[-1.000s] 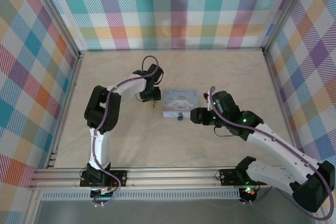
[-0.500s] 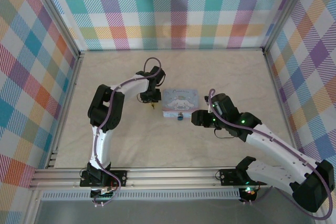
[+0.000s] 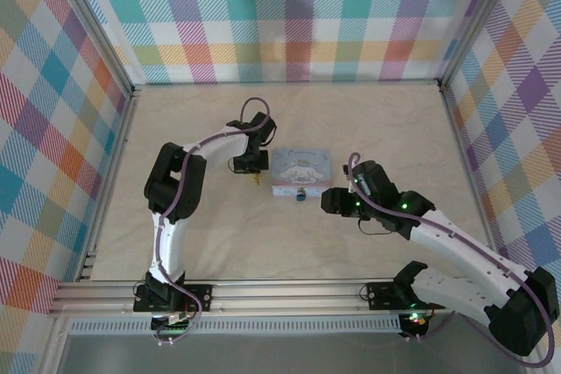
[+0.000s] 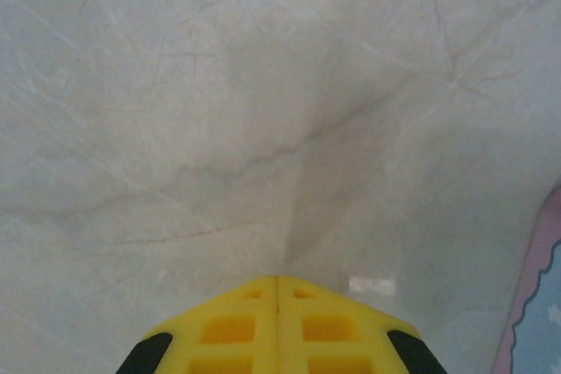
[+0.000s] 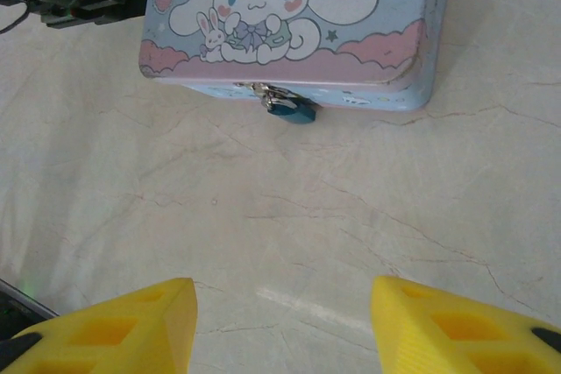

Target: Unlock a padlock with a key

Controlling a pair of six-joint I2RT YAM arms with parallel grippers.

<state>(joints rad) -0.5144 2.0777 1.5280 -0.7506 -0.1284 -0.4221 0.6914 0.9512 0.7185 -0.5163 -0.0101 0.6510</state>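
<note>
Padlock (image 5: 292, 111) hangs at front edge of shut blue tin (image 5: 386, 6); contents hidden.

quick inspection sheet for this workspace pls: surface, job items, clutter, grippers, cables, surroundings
surface: pale marbled table top, bare around the arms
job's things: padlock, small and dark bluish, hangs at the front clasp of the pale blue cartoon tin; the tin's lid is down; key too small to make out
clutter: nothing seen
grippers: left gripper shut, fingers pressed together low over the table beside the tin; cannot tell if it pinches anything. right gripper open, facing the padlock, apart from it
cables: purple cable runs along the left arm; second purple cable loops at the right wrist
surroundings: plaid walls on three sides, metal frame rail at the near edge
</note>
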